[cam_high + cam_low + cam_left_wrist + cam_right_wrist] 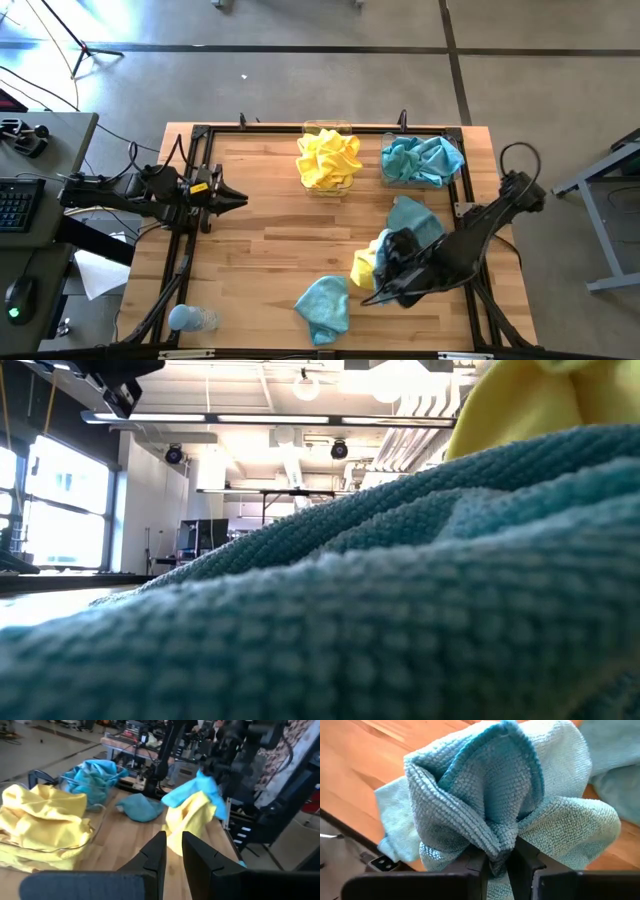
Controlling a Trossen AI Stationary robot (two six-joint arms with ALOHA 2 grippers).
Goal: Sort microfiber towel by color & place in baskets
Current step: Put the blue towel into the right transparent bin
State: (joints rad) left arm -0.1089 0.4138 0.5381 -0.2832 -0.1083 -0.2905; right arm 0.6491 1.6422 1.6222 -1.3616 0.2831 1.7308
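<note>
A clear basket [327, 186] at the table's far side holds bunched yellow towels [328, 158]. The basket [420, 183] to its right holds teal ones [424, 157]. My right gripper [497, 862] points steeply down over the near right part of the table, shut on a teal towel [485, 795]. A yellow towel [362, 267] hangs beneath it, and a teal one [415, 218] lies nearby. Another teal towel [322, 306] lies by the near edge and fills the low view [330, 620]. My left gripper [174, 842] hovers at the table's left, fingers nearly together and bare. My right gripper pinches a bunched fold [498, 851] of the teal towel between its two fingers, with several layers gathered there. The fingers come from above, pointing steeply down. The towel spreads out below them.
A pale blue plastic bottle [190, 318] lies at the table's near left corner. A black frame [190, 250] runs along the table's sides. Bare wood [270, 240] lies between the left gripper and the loose towels.
</note>
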